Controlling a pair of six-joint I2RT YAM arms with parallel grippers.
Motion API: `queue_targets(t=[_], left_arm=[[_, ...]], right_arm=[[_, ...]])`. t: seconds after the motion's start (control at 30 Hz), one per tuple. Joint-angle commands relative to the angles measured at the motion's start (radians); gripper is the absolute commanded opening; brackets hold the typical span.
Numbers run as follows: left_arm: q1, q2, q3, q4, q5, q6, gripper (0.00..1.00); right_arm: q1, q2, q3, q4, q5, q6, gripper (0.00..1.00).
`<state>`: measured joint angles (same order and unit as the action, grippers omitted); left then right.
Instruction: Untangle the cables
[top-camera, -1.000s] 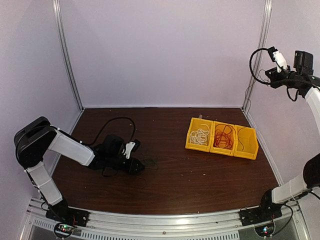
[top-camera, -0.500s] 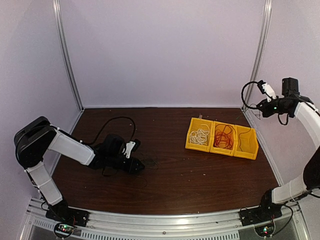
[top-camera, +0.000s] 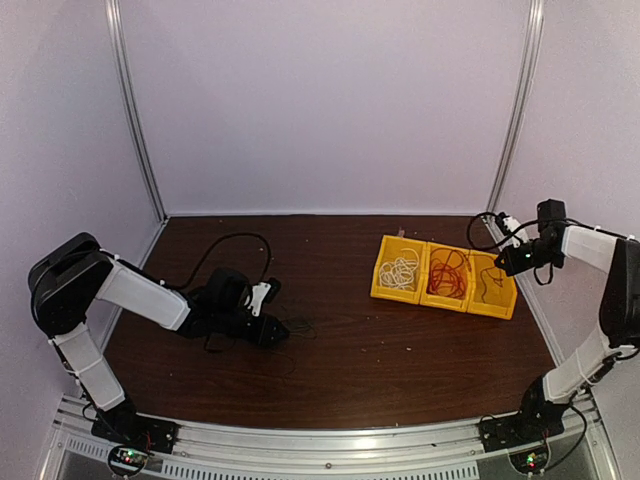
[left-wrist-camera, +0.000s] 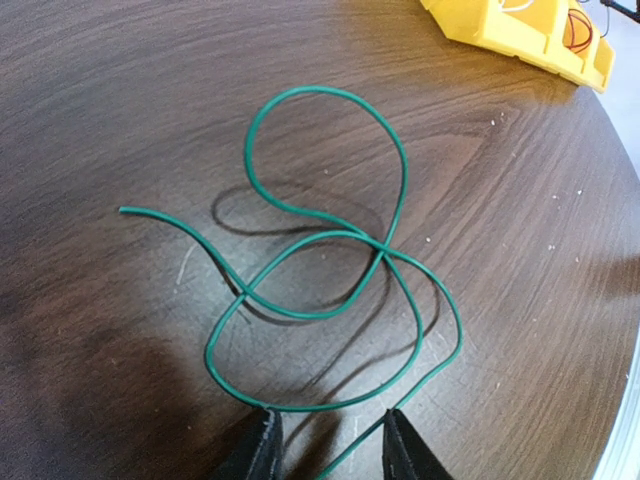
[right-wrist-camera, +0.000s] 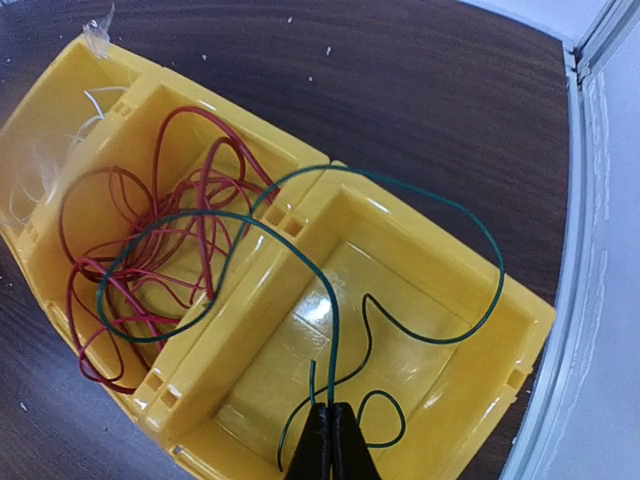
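A dark green cable (left-wrist-camera: 384, 246) lies in loose loops on the brown table. My left gripper (left-wrist-camera: 330, 450) is open and low over it, with one strand running between the fingers; it also shows in the top view (top-camera: 272, 333). My right gripper (right-wrist-camera: 333, 425) is shut on a second dark green cable (right-wrist-camera: 336, 331) and holds it just above the rightmost yellow bin (right-wrist-camera: 430, 230). Its loops hang over that bin and the middle one. Red cables (right-wrist-camera: 200, 235) fill the middle bin. White cables (top-camera: 400, 270) lie in the left bin.
The three yellow bins (top-camera: 495, 295) stand in a row at the right middle of the table. The enclosure's metal frame post (top-camera: 510, 120) and the right wall are close beside my right arm. A thick black arm cable (top-camera: 230, 240) arcs behind the left arm.
My right arm has come down from high at the right wall to just above the rightmost bin, carrying the dark green cable. The left arm has not moved.
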<state>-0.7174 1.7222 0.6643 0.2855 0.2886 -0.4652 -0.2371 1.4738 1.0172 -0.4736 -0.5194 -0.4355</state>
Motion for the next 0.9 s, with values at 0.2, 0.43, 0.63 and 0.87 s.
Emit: queue_targets(t=[0.2,0.43,0.63,0.87], left_arm=[[0.0,0.022,-0.009,-0.101,-0.054,0.008,0.36],[0.0,0.033,-0.006,-0.099,-0.059,0.005,0.37],[0.001,0.048,0.004,-0.093,-0.051,0.005,0.36],[-0.001,0.046,0.011,-0.103,-0.048,0.007,0.37]], right_arm=[[-0.008,0.206,0.02,0.021,-0.034,0.029,0.05],[-0.008,0.045,0.075,-0.082,-0.029,0.01,0.37],[-0.005,0.056,0.115,-0.147,-0.04,-0.047,0.45],[0.048,0.131,0.195,-0.227,-0.074,-0.131,0.46]])
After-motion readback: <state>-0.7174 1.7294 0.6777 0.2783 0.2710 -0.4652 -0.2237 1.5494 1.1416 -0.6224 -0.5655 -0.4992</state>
